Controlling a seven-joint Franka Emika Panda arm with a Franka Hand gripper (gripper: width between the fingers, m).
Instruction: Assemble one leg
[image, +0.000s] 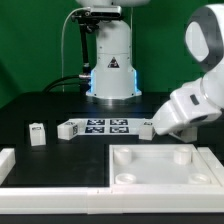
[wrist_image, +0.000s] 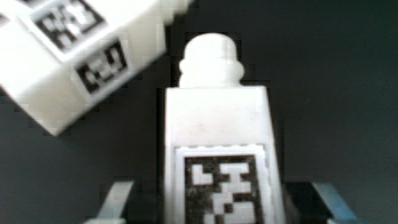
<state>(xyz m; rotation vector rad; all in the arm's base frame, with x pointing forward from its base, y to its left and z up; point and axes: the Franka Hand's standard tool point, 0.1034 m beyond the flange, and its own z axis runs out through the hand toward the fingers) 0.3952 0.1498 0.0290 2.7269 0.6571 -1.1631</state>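
Observation:
In the wrist view a white leg (wrist_image: 221, 120) lies on the dark table, with a black-and-white tag on its face and a rounded peg at its far end. My gripper (wrist_image: 221, 203) is closed on the leg's tagged end. One finger (wrist_image: 121, 200) stands on each side of the leg, touching it. In the exterior view the gripper (image: 149, 127) is low over the table at the marker board's right end, and the hand hides part of this leg. A second small leg (image: 38, 133) stands alone at the exterior view's left.
The marker board (image: 95, 127) lies mid-table. A large white square panel (image: 165, 165) with corner sockets lies in front. A white L-shaped rail (image: 20, 172) runs along the front left. The robot base (image: 110, 60) stands behind.

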